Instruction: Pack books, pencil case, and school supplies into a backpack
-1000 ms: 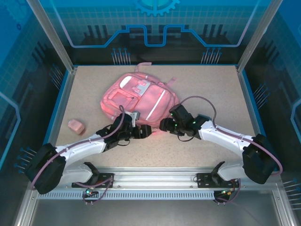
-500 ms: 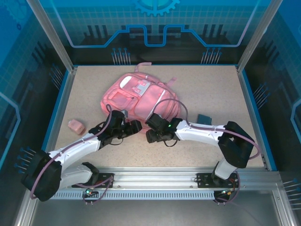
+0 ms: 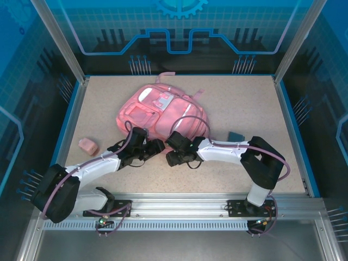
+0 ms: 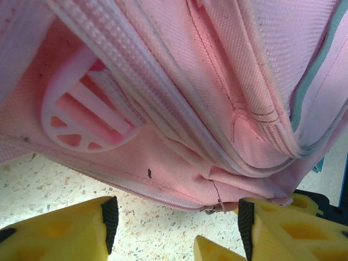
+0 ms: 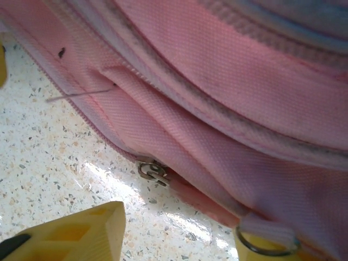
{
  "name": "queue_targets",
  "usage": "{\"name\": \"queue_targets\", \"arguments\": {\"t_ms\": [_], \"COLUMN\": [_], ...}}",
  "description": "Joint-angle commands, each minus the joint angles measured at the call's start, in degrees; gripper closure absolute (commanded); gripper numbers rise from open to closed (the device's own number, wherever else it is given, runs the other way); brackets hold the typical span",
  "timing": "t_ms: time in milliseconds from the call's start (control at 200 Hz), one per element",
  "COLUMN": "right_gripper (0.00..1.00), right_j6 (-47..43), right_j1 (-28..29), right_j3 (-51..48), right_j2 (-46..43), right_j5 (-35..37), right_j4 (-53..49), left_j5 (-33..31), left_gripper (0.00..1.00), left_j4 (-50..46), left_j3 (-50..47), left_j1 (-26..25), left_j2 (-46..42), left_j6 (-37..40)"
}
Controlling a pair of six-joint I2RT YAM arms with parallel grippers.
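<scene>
Your soft pink fabric backpack [image 3: 163, 109] with pale reflective stripes lies flat on the speckled beige tabletop [image 3: 244, 98], front pockets facing up. Both arms meet at the backpack's near edge. Your left gripper [image 3: 155, 147] sits at the near-left part of that edge. Your right gripper [image 3: 173, 148] is just beside it at the near-middle.

From the left wrist you can see the left gripper [image 4: 176, 217] is released. Its yellow fingers [image 4: 60, 231] stand well apart with only tabletop and the tip of a right gripper finger showing between them, and the backpack's bottom seam runs just beyond the tips. A small metal zipper pull [image 4: 212, 207] hangs from that seam, nearer the right-hand finger. Higher on the backpack, a round pink slotted plastic disc [image 4: 81, 117] lies tucked in a fold.

From the right wrist, the right gripper [image 5: 179, 239] is likewise unclenched and grasps nothing. One yellow finger [image 5: 76, 234] lies over the tabletop, off the backpack's seam, and the other barely shows under the fabric. The zipper pull [image 5: 152, 171] rests at the seam between them. A thin wire ring [image 5: 266, 244] on a pale fabric loop sits right by that second finger; you cannot tell whether they touch.

Left of the backpack, apart from it, lies a small rounded pink lump [image 3: 88, 145]. Near the backpack's near-right corner lies a small flat teal piece [image 3: 235, 135].
</scene>
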Motion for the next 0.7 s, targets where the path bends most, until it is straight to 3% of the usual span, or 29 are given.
{"name": "queue_targets", "arguments": {"t_ms": [0, 95, 275, 695], "right_gripper": [0.53, 0.6, 0.62, 0.49], "right_j6": [-2.39, -2.18, -2.27, 6.34], "right_j1": [0.62, 0.8, 1.63, 7.84], "right_j3": [0.27, 0.12, 1.29, -3.67], "right_j2": [0.17, 0.35, 2.02, -5.65], "right_j5": [0.4, 1.51, 4.28, 17.24], "right_j4": [2.63, 2.64, 1.46, 1.34], "left_j5": [1.95, 2.52, 3.41, 3.9], "left_gripper": [0.42, 0.46, 0.51, 0.6], "left_j4": [2.49, 3.63, 5.37, 6.59], "left_j3": [0.15, 0.15, 0.11, -0.02], "left_j1": [0.36, 0.37, 0.26, 0.06], "left_j2": [1.57, 2.7, 4.4, 6.29], "left_j6": [-0.77, -1.02, -1.43, -1.35]}}
